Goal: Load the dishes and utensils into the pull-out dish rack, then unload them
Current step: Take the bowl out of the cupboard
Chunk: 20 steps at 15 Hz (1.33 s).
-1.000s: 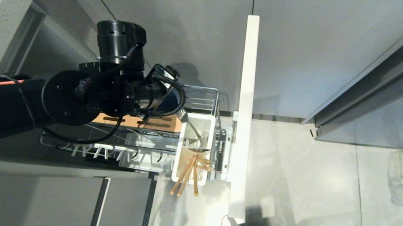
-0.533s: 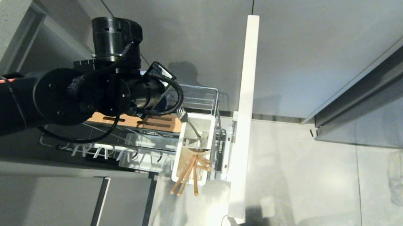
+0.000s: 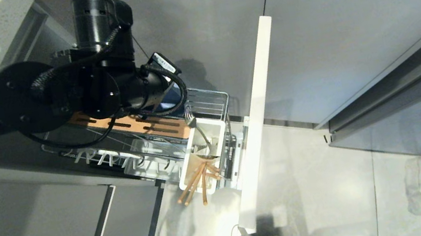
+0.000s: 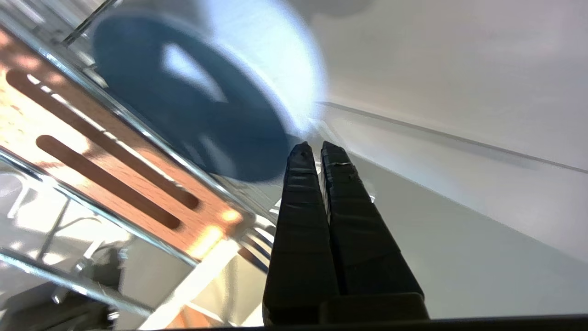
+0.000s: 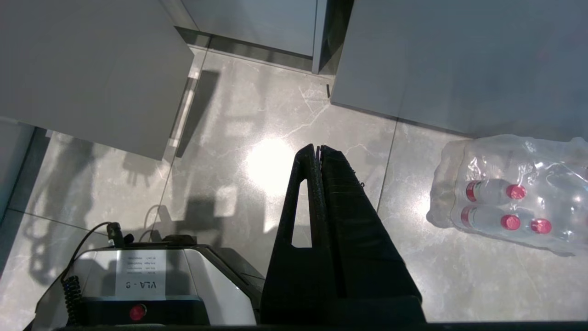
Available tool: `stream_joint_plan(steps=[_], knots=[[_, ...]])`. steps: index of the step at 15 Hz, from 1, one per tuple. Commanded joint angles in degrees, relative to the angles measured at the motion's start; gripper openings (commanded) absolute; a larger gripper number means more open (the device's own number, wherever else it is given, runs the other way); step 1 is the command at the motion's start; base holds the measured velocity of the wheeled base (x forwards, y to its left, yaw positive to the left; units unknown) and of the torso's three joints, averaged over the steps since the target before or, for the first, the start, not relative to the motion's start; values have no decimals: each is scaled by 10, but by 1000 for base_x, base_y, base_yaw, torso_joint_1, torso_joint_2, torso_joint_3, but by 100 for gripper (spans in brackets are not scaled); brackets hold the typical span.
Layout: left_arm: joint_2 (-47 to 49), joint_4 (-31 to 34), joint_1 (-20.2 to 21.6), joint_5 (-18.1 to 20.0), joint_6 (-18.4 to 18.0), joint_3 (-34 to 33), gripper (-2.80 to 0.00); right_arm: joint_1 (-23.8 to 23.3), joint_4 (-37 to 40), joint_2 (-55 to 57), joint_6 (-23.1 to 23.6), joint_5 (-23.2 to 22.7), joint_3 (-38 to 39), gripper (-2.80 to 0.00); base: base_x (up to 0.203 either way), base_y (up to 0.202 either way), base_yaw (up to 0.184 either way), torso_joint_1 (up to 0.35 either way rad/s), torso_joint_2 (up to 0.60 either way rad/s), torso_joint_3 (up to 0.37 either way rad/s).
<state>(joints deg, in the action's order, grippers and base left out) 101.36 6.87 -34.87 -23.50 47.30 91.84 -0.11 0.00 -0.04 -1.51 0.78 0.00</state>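
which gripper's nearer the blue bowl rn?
Left. The left gripper is shut and empty just beside the blue bowl in the dish rack. The right gripper is shut, parked over the floor.

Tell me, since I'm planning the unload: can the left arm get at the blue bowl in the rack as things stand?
Probably yes. The left gripper is shut and empty right beside the blue bowl, which rests in the rack behind the wooden strip, with nothing between them. It would need to open first.
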Motion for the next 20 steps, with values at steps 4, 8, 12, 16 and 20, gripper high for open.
stream_joint_plan(steps=[4,8,12,16,20], knots=[[-115,-2,-22,-3,-11,-14,-280,0,0,0,0,0,0,-280,0,0,0,0,0,0],[-97,-2,-19,-6,-20,-18,-280,0,0,0,0,0,0,-280,0,0,0,0,0,0],[-62,-4,-18,-37,-19,-19,0,0,0,0,0,0,0,-280,0,0,0,0,0,0],[-14,-8,-7,-36,-17,-18,0,0,0,0,0,0,0,-280,0,0,0,0,0,0],[12,-27,5,-35,-17,-17,0,0,0,0,0,0,0,-280,0,0,0,0,0,0]])
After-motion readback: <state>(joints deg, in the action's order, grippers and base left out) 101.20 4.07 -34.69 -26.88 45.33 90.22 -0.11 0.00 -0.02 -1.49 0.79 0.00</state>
